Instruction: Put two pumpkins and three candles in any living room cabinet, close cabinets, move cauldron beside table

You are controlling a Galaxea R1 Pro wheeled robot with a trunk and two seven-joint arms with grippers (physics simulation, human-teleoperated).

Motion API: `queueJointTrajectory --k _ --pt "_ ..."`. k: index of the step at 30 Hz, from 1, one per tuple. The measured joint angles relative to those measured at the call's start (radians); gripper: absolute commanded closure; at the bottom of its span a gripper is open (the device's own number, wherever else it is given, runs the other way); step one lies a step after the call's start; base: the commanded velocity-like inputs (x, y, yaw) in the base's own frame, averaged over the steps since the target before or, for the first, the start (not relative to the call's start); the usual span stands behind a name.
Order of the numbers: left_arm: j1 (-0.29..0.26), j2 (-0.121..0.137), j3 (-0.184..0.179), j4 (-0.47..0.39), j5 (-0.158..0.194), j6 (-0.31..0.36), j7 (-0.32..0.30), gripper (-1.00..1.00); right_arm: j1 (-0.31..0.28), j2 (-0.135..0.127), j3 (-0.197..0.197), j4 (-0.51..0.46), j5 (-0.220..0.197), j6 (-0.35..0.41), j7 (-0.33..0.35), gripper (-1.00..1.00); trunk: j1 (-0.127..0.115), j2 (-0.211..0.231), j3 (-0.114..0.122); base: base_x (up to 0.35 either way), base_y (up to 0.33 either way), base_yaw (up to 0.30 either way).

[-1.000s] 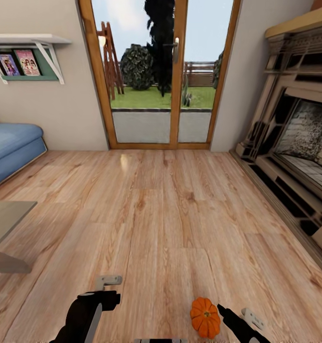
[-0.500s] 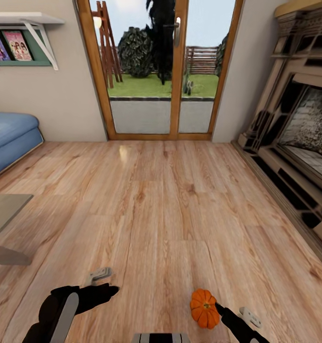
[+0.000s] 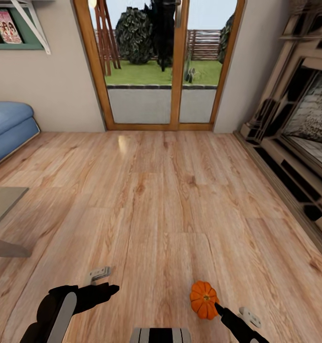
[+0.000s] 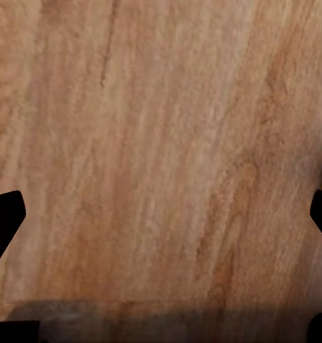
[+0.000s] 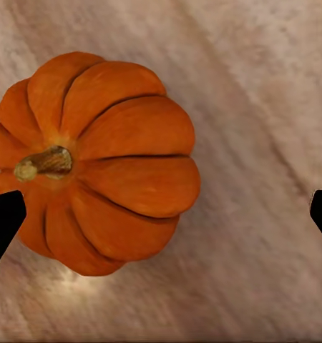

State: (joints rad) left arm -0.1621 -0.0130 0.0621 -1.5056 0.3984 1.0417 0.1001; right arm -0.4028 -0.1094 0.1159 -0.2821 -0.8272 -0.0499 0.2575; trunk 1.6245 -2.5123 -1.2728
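pumpkin (image 5: 96, 161) sits on wooden floor (image 3: 170, 200) partly under left fingertip of spread right gripper (image 5: 161, 214); left gripper (image 4: 161, 214) likewise spread.

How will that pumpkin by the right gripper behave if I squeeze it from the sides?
The pumpkin looks rounded and ribbed, so flat fingers may slip off its curve; seating them in the grooves probably helps. It sits on smooth wood floor, so a one-sided nudge could roll it. The right gripper stands wide open but off to one side, likely enough clearance once centred.
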Motion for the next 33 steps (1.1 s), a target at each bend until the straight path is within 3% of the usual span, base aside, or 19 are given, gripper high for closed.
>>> queueJointTrajectory --k 7,14,23,28,33 --pt "0.0 0.0 0.002 -0.001 0.0 0.0 -0.006 -1.0 0.001 0.0 -0.001 0.0 0.0 0.003 0.02 -1.0 0.003 -0.002 -0.027 0.0 0.0 0.0" --pt "0.0 0.004 0.004 -0.002 0.007 -0.001 -0.086 -1.0 0.001 0.0 -0.002 0.0 -0.002 0.003 0.08 -1.0 0.006 -0.003 -0.054 0.0 0.0 0.0" --pt "0.0 0.006 0.004 0.0 0.01 -0.001 -0.108 -1.0 0.003 0.0 -0.003 0.0 -0.003 0.0 0.085 -1.0 0.006 -0.003 -0.054 0.004 0.0 0.0" --pt "0.0 0.008 0.006 0.002 0.017 -0.003 -0.206 -1.0 0.003 0.0 -0.003 0.0 -0.003 -0.001 0.085 -1.0 0.006 -0.003 -0.054 0.152 0.0 0.0" --pt "0.0 0.009 0.005 0.003 0.014 -0.003 -0.24 -1.0 0.003 0.0 -0.003 0.0 -0.003 -0.002 0.085 -1.0 0.006 -0.003 -0.054 0.053 0.0 0.0"
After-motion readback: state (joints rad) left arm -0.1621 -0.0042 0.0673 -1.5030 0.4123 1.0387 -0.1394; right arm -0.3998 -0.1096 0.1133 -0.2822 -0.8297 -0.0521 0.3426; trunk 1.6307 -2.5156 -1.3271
